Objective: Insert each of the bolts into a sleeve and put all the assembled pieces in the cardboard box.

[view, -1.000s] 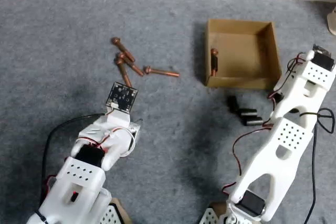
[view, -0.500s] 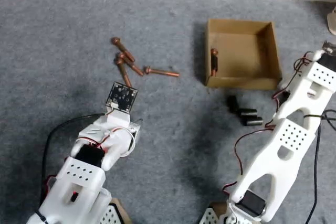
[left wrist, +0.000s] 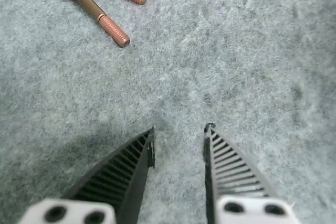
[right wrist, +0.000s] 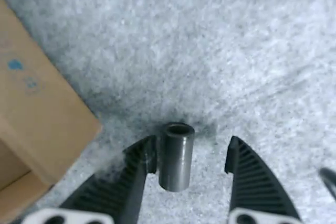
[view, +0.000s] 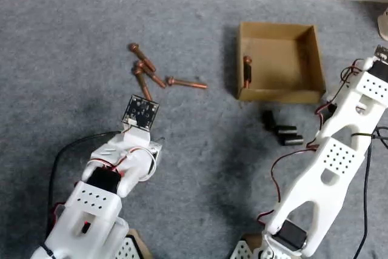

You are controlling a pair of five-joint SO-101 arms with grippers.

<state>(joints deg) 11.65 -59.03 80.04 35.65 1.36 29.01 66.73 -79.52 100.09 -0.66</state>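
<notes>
Copper bolts (view: 152,76): I count four loose, clustered upper left of centre in the high view. One assembled piece (view: 247,71) lies in the cardboard box (view: 282,95), upper right. Three black sleeves (view: 285,130) lie just below the box. My left gripper (left wrist: 178,135) is partly open and empty over the carpet (left wrist: 252,66). My right gripper (right wrist: 191,142) is spread wide around an upright sleeve (right wrist: 176,156), which touches one finger only.

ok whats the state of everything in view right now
left gripper: open, empty
right gripper: open
upright sleeve: standing between the right gripper's fingers, unclamped
bolts: four loose, lying flat
spare sleeves: lying down, no bolts
cardboard box: open, one assembled piece inside
</notes>
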